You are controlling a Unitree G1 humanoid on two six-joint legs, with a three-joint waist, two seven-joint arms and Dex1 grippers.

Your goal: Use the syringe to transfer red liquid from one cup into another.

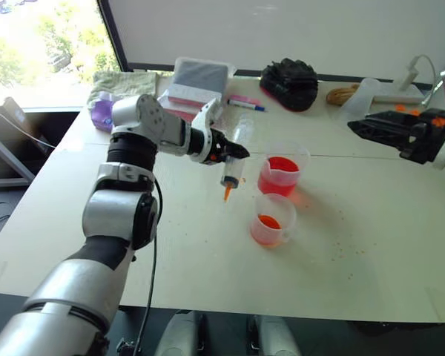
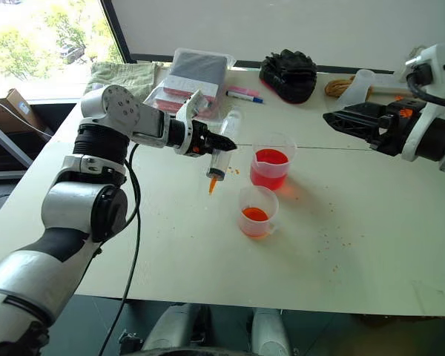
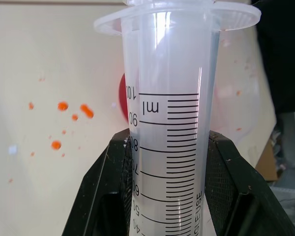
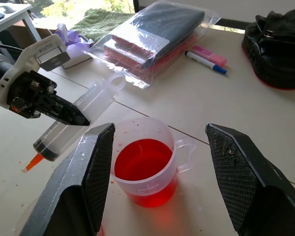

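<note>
On the far left of the pale matte counter (image 1: pixel 208 274) lay a purple plastic item (image 1: pixel 102 113) beside a folded green cloth (image 1: pixel 126 80), then a crinkled clear bag (image 1: pixel 196 83) of flat packs and a pink-and-blue marker pen (image 1: pixel 246 103). The left end effector (image 1: pixel 236 153), its black fingers clenched on the barrel, held the syringe (image 1: pixel 236 157) above the counter, a clear ribbed-scale plastic tube tilted with its orange nozzle pointing down and its white ring-ended plunger up and away. The left arm reached forward, elbow bent, wrist angled toward the right. Just right of the nozzle stood the near beaker (image 1: pixel 273 220), clear plastic with a shallow orange-red pool at its base, and behind it, close by, the far beaker (image 1: pixel 282 173) holding the deeper red liquid (image 1: pixel 279 167). Small orange droplets (image 1: pixel 340 248) speckled the counter around them. A black lumpy bag (image 1: pixel 290 83) sat at the far edge. At the right, the right end effector (image 1: pixel 371 127) hovered level above the counter, its textured black fingers spread apart and grasping nothing.
</note>
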